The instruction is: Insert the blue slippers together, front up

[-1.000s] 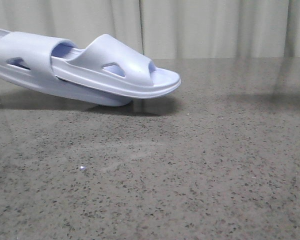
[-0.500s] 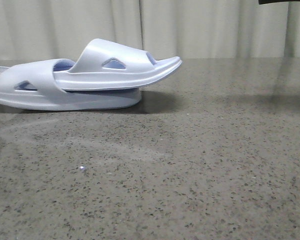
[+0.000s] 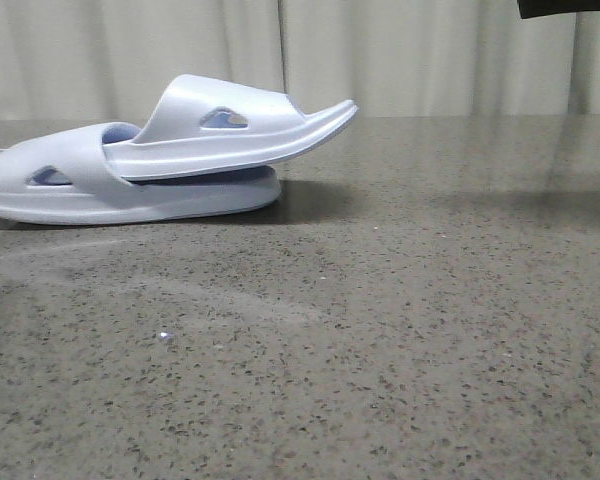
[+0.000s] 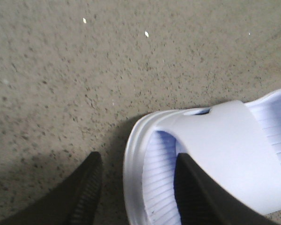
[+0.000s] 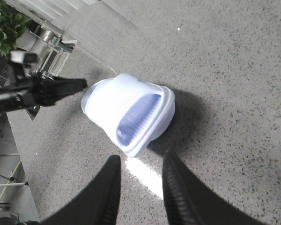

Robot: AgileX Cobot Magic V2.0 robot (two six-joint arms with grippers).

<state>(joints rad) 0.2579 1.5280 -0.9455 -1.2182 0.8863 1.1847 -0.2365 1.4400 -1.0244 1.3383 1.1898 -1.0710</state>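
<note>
The two blue slippers lie nested at the table's far left. The lower slipper (image 3: 100, 190) rests flat. The upper slipper (image 3: 230, 125) is tucked under its strap, toe raised and pointing right. In the left wrist view my left gripper (image 4: 138, 159) is open astride the lower slipper's toe rim (image 4: 131, 178). One finger (image 4: 86, 192) is outside and apart from the rim, the other (image 4: 196, 197) is over the ribbed footbed. My right gripper (image 5: 143, 161) is open and empty above the table, short of the upper slipper's toe end (image 5: 131, 112).
The table (image 3: 380, 330) is dark speckled stone with a pale curtain (image 3: 430, 55) behind it. A dark part of the right arm (image 3: 568, 8) shows at the front view's top right edge. The left arm (image 5: 37, 91) and a plant (image 5: 7, 23) show in the right wrist view.
The nested slippers came down from a tilted, lifted pose, and the lower one now lies flat on the table. The upper slipper's toe tipped upward. The right arm came into the top right.
</note>
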